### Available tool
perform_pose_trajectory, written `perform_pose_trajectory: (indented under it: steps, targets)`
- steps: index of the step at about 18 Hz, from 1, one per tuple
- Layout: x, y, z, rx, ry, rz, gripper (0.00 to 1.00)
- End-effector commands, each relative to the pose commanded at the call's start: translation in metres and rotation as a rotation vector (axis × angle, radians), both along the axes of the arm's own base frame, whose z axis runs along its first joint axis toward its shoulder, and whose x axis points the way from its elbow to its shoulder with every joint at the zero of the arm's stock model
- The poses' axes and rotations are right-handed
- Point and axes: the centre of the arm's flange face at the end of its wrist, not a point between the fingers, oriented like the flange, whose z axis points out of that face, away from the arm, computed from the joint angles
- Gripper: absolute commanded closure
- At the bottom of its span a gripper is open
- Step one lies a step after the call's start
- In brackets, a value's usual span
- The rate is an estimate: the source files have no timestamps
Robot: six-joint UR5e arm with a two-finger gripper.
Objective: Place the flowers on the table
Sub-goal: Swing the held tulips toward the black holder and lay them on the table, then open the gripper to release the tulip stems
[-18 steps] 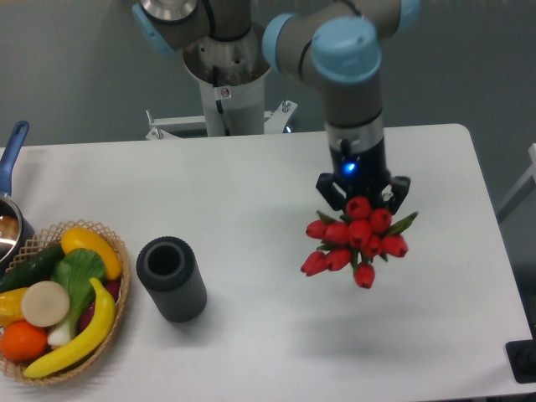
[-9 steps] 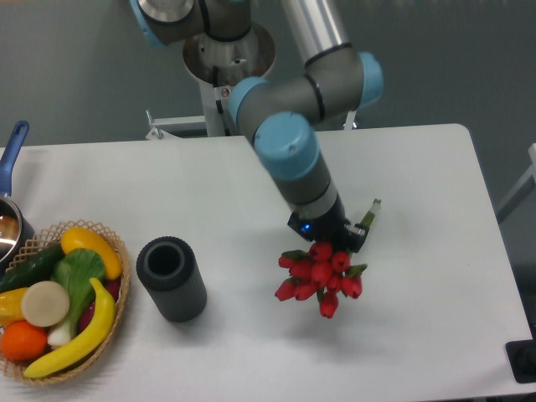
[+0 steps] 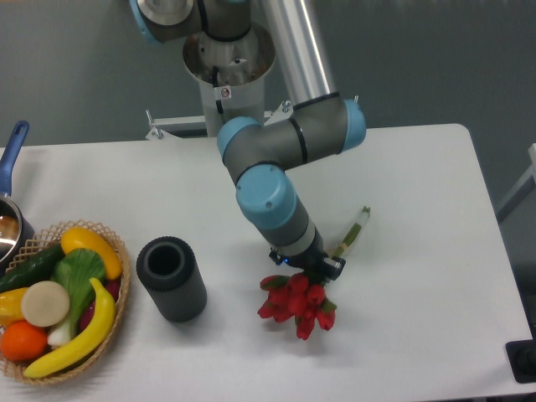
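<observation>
The flowers (image 3: 295, 303), a bunch of red tulips, lie low over the white table (image 3: 419, 318), heads toward the front. Their green stems (image 3: 353, 230) stick out to the upper right behind the gripper. My gripper (image 3: 308, 266) is shut on the bunch just behind the flower heads, tilted down and to the front. The arm hides most of the fingers. I cannot tell whether the tulip heads touch the tabletop.
A dark ribbed cylinder vase (image 3: 171, 278) stands upright left of the flowers. A wicker basket of fruit and vegetables (image 3: 59, 301) sits at the front left edge. A pot with a blue handle (image 3: 10, 167) is at the far left.
The arm has swung left and down, turning the bunch only slightly. The flowers moved from centre-right toward the front middle and lower to the table.
</observation>
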Motion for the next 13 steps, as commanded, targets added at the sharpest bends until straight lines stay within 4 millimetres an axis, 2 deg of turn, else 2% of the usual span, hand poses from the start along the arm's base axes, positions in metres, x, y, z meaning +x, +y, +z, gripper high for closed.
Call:
perform_pose_trajectory:
  steps: [1,3,4,5,6,9,13]
  targets:
    - [0.0,0.001,-0.003,-0.004,-0.002,-0.001,0.54]
    - [0.0,0.001,-0.005,-0.008,-0.005,-0.006,0.38]
    - [0.0,0.002,-0.003,-0.006,-0.002,-0.013,0.15]
    - [-0.001,0.002,0.001,-0.002,0.005,-0.013,0.0]
    - [-0.002,0.002,0.009,0.01,0.012,-0.012,0.0]
    - [-0.008,0.003,0.052,0.091,0.04,-0.003,0.0]
    - [-0.03,-0.021,0.124,0.253,0.055,0.04,0.0]
